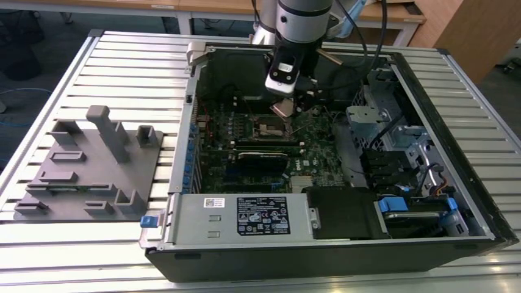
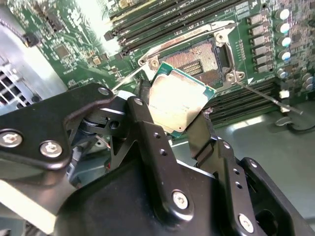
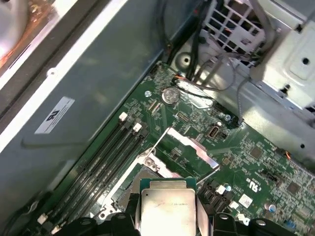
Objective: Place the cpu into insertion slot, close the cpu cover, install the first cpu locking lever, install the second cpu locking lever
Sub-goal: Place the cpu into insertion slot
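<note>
1. Ribbed grey metal makes up the table (image 1: 122, 61), and an open computer case (image 1: 326, 265) lies on it. In the exterior view, a grey plastic rack (image 1: 89, 165) sits at 9 o'clock from the case.
2. The robot arm (image 1: 303, 18) comes in from 12 o'clock and dips into the case.
3. The gripper (image 2: 172, 125) is the arm's claw. Its black fingers (image 2: 147, 132) are squeezed tight on the cpu (image 2: 179, 101), one on each side.
4. The cpu is up in the air and tipped a bit. Its dull silver top shows in both wrist views. It touches nothing but the claw.
5. The insertion slot (image 2: 199, 64) sits bare in the green board (image 2: 74, 29). In the exterior view, the cpu is just at 12 o'clock from the slot, near it but not in it.
6. The cpu cover (image 3: 194, 147) stands flipped up, so the slot is open.
7. One thin locking lever (image 2: 266, 97) sticks out loose beside the slot.
8. I think the job is at its first step. The chip is held close, but it is not yet in the slot. The cover is not yet shut, and the two levers are not yet locked.
</note>
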### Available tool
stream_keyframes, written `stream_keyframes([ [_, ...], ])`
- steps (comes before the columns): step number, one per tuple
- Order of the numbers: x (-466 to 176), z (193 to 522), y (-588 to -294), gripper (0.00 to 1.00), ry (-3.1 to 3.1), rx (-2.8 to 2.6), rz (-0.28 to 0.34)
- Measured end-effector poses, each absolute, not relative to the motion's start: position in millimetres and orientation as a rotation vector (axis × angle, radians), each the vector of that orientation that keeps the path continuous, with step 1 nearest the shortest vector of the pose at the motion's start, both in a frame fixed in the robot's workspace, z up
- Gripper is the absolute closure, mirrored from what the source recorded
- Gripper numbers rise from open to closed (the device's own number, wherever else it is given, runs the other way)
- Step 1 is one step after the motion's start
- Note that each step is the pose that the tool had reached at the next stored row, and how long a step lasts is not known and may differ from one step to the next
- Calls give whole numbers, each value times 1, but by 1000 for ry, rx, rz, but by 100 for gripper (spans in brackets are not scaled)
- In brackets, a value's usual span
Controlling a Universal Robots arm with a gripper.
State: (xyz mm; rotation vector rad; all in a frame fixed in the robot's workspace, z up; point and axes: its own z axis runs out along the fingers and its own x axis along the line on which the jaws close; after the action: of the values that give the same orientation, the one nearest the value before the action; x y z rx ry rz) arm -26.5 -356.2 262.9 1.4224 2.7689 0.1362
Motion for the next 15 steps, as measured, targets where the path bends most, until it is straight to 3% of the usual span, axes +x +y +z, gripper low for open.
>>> stream_keyframes([
  [15,-26,262,-356,46,2573,1735,130],
])
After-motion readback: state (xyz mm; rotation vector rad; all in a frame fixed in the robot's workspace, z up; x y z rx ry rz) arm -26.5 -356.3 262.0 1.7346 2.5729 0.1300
